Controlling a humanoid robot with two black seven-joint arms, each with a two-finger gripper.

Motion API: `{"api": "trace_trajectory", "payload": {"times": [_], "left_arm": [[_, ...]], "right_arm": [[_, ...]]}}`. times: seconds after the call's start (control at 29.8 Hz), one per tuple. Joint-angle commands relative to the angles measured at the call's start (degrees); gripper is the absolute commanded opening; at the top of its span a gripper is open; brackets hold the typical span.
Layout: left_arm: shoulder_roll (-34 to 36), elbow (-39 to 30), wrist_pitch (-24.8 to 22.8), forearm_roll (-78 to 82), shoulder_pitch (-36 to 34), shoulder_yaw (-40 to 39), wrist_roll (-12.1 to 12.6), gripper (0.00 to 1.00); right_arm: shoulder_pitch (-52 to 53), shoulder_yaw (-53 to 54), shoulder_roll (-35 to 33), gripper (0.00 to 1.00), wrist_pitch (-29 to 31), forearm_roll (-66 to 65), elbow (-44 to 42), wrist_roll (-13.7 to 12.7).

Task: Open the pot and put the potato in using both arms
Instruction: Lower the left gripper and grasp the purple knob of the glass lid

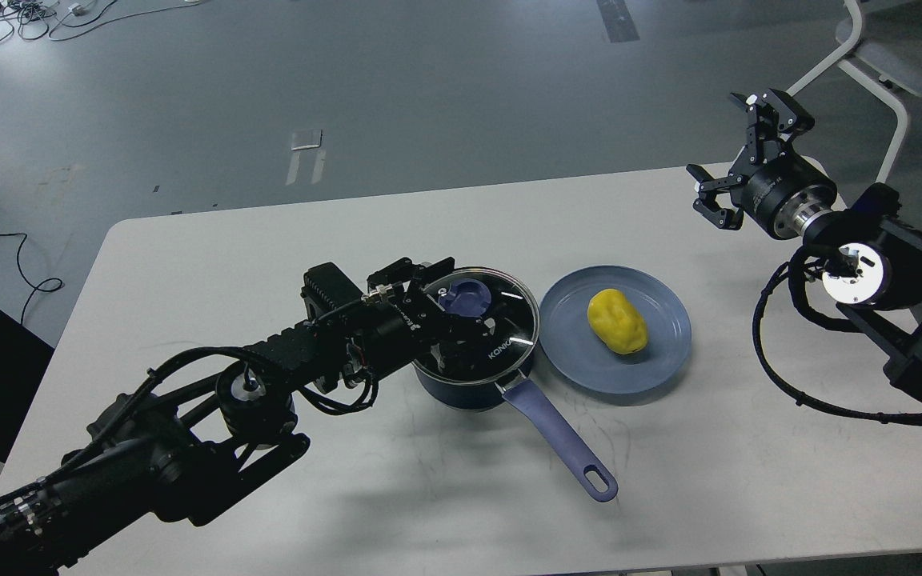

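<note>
Both arms are showing matte black housings built from blocky and cylindrical segments. The left arm (189, 424) is carrying a ribbed rectangular block, a brass-coloured connector and loose black cables looping beneath its joints. The right arm (869, 264) is wearing a silver wrist ring, a round white-faced joint cap and a thick black cable drooping below. The right gripper (737, 156) is showing black claw-shaped fingers with small white tips.
</note>
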Motion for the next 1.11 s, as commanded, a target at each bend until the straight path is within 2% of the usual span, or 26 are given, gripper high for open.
{"api": "trace_trajectory", "payload": {"times": [0.0, 0.4, 0.6, 0.77, 0.8, 0.94, 1.07], "left_arm": [[-0.1, 0.2, 0.0, 0.0, 0.1, 0.0, 0.0, 0.96], [-0.1, 0.2, 0.0, 0.0, 0.5, 0.9, -0.1, 0.95], [-0.1, 1.1, 0.0, 0.0, 0.5, 1.1, -0.1, 0.85], [-0.1, 1.6, -0.1, 0.0, 0.5, 1.1, -0.1, 0.65], [-0.1, 1.6, -0.1, 0.0, 0.5, 1.1, -0.1, 0.65], [-0.1, 2.2, 0.0, 0.0, 0.5, 1.1, -0.1, 0.53], [0.1, 2.2, 0.0, 0.0, 0.5, 1.1, -0.2, 0.49]], "right_arm": [[0.0, 0.0, 0.0, 1.0, 0.0, 0.0, 0.0, 0.0], [0.0, -0.2, 0.1, 1.0, 0.0, 0.0, -0.3, 0.0], [0.0, -0.2, 0.0, 1.0, 0.0, 0.0, -0.5, 0.0], [0.0, -0.2, 0.1, 1.0, 0.0, 0.0, -1.1, 0.0], [0.0, -0.2, 0.1, 1.0, 0.0, 0.0, -1.1, 0.0], [0.1, -0.2, 0.1, 1.0, 0.0, 0.0, -1.3, 0.0], [0.0, -0.3, 0.1, 1.0, 0.0, 0.0, -1.7, 0.0]]}}
